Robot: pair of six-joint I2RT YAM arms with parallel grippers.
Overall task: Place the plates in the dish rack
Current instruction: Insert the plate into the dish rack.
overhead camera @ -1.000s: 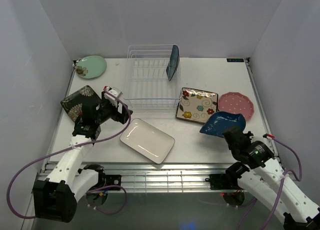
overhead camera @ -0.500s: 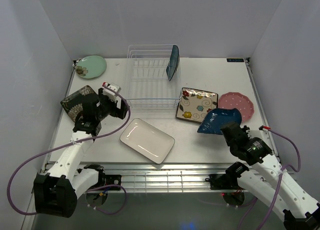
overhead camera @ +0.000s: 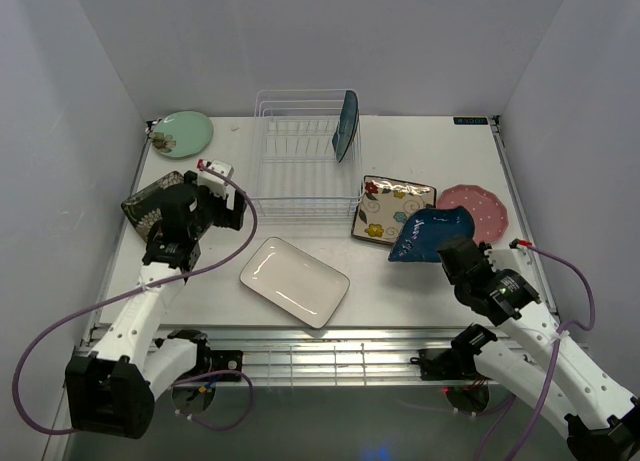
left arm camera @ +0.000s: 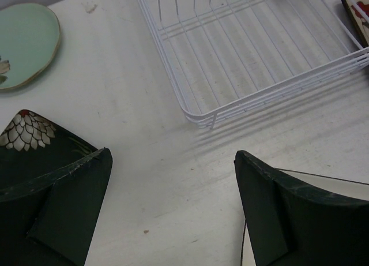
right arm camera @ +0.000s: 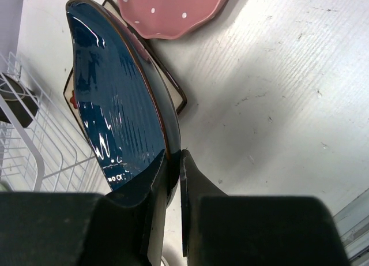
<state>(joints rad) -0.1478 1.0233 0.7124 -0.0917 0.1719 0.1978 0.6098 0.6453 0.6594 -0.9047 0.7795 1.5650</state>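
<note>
Green plate (overhead camera: 181,133) lies at the far-left corner. Floral plate (overhead camera: 148,206) lies by the left edge. Left gripper (left arm camera: 173,211) hovers empty, jaws wide, over bare table (overhead camera: 440,151) between the floral plate and the near-left corner of the rack (overhead camera: 305,209). 1 teal plate (overhead camera: 346,124) stands upright at the rack's right end. White plate (overhead camera: 294,281) lies flat in front of the rack. Right gripper (right arm camera: 173,173) pinches the rim of the blue plate (right arm camera: 115,104), held tilted off the table, overlapping the patterned plate (overhead camera: 385,206). Pink plate (overhead camera: 478,209) lies at far right.
</note>
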